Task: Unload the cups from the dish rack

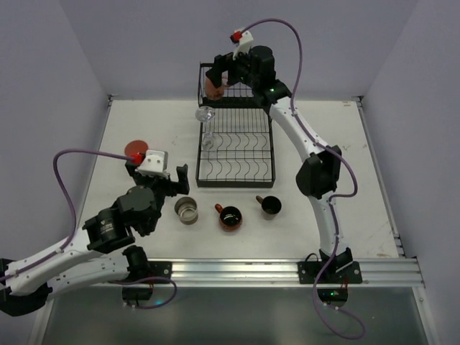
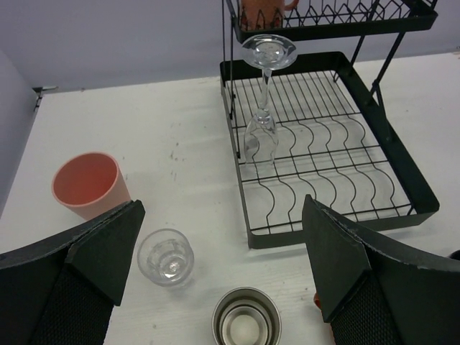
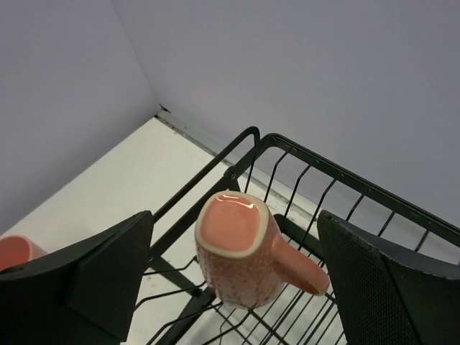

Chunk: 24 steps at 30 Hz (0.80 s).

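Note:
The black dish rack (image 1: 262,147) stands at the table's middle back, its raised tier (image 1: 205,72) at the far end. A pink mug (image 3: 241,251) sits upside down in that tier's corner, also visible from above (image 1: 213,88). My right gripper (image 3: 233,241) is open, with its fingers still short of the mug and not touching it. An upturned stemmed clear glass (image 2: 262,115) leans on the flat tier's left side. My left gripper (image 2: 223,266) is open and empty, over a small clear glass (image 2: 166,256) and a steel cup (image 2: 246,323) on the table.
A salmon tumbler (image 2: 90,185) stands upright left of the rack. An orange-red handled cup (image 1: 230,217) and a dark brown mug (image 1: 269,205) stand on the table in front of the rack. Grey walls enclose the table.

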Each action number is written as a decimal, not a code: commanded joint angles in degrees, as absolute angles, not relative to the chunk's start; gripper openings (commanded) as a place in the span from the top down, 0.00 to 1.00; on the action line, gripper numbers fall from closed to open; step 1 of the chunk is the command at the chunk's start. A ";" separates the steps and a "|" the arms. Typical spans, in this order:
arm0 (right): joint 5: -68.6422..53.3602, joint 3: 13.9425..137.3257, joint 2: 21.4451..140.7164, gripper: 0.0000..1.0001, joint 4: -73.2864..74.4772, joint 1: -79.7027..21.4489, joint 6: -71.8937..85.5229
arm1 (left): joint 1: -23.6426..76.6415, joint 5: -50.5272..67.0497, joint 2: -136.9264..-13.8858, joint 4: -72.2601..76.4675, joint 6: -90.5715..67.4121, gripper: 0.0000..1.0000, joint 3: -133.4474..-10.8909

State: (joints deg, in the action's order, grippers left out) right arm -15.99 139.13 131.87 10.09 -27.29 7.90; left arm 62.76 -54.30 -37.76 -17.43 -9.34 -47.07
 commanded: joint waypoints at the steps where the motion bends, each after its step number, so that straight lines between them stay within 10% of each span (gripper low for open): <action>1: -13.89 144.92 135.78 0.01 3.61 -28.83 2.56 | 60.65 -54.59 -38.93 -14.06 -8.00 0.00 -46.58; 12: -10.28 145.99 141.94 0.02 0.35 -29.71 0.62 | 57.75 -50.89 -39.64 -14.24 -8.53 0.00 -46.50; 24: -9.67 136.32 135.27 0.62 -7.29 -29.45 2.81 | 56.78 -50.10 -40.25 -13.80 -8.53 0.00 -46.49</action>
State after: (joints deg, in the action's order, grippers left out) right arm -10.39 137.99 140.16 -4.03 -29.56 1.72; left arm 57.32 -50.15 -40.36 -16.78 -9.17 -46.94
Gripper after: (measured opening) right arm 0.597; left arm 0.997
